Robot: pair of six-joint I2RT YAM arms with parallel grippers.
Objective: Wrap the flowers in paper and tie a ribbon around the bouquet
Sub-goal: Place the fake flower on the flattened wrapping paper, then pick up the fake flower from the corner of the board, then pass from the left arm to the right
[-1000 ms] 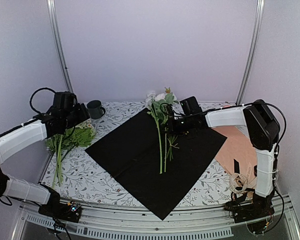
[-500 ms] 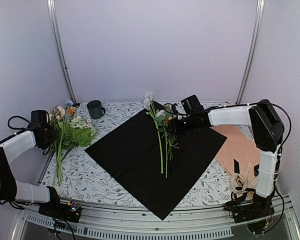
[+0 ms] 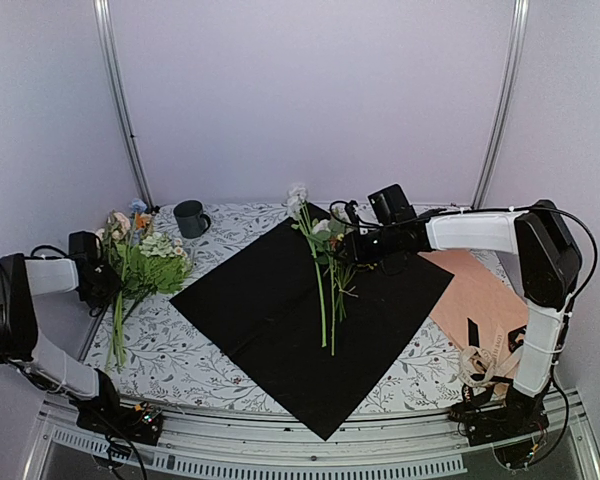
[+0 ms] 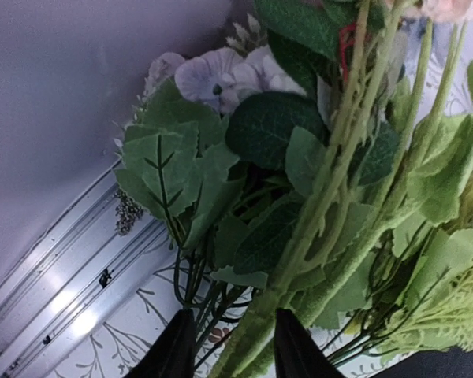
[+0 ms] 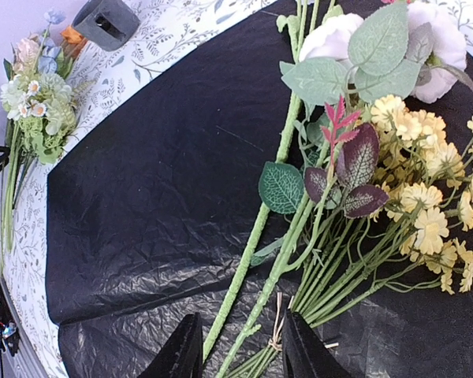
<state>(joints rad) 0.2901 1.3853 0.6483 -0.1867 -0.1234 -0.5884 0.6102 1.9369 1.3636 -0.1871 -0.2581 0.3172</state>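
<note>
The black paper [image 3: 270, 300] lies as a diamond in the middle of the table. On it rest the flowers [image 3: 321, 275], long green stems with white blooms [image 5: 331, 35] and a small tied bunch of yellow blooms [image 5: 426, 181]. My right gripper [image 3: 352, 247] hovers open over the stems' upper part, near the blooms, and holds nothing. My left gripper [image 3: 98, 283] is at the table's left edge, at the leftover mixed bunch [image 3: 140, 265]. Its jaws stand apart [image 4: 235, 350] with a thick fuzzy green stem [image 4: 299, 260] between them. The cream ribbon [image 3: 485, 362] lies at the near right.
A peach sheet [image 3: 480, 290] with a dark strap [image 3: 472, 330] on it lies right of the paper. A dark mug [image 3: 190, 217] stands at the back left. The metal frame rail [image 4: 55, 276] runs close beside the left bunch.
My right gripper opened, laid the flowers on the paper and drew back a little to the right. My left arm swung down and left to the leftover bunch, its jaws narrowing.
</note>
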